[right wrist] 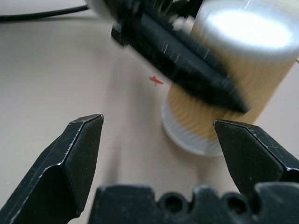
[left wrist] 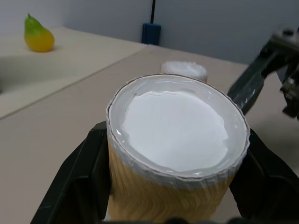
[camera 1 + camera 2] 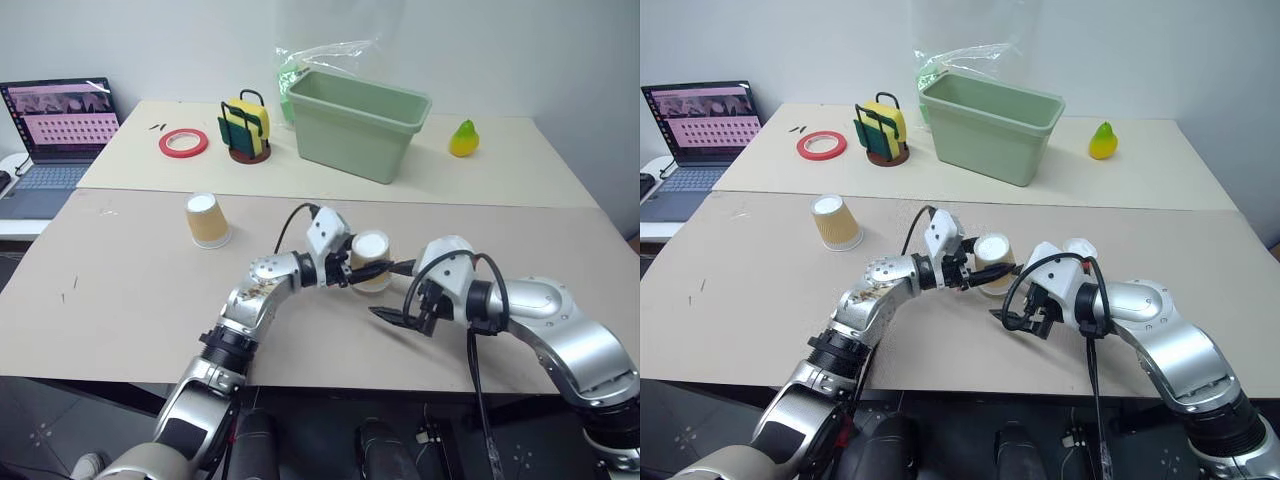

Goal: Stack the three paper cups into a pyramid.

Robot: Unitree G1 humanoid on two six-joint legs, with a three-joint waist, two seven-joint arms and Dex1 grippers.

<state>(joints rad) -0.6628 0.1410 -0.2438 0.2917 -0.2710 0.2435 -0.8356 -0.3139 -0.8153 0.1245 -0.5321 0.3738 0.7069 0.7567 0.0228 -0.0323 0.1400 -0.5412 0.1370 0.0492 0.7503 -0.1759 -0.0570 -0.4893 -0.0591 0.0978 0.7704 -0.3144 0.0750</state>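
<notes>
My left gripper (image 3: 358, 268) is shut on a tan paper cup (image 3: 371, 258), held upside down with its white base up, low over the middle of the near table. In the left wrist view its black fingers (image 2: 81, 172) clamp the cup's sides (image 2: 159, 196). My right gripper (image 3: 392, 292) stands open just right of that cup, nothing between its fingers (image 1: 77, 154). A second cup (image 3: 207, 220) stands upside down at the table's left. Another cup's white base (image 2: 184, 69) peeks out beyond the held one. I cannot tell whether the held cup touches the table.
On the far table stand a green bin (image 3: 355, 120), a plastic bag (image 3: 320, 55) behind it, a yellow-green pear (image 3: 462, 138), a sponge holder (image 3: 245, 128) and a red tape roll (image 3: 183, 143). A laptop (image 3: 60, 125) sits far left.
</notes>
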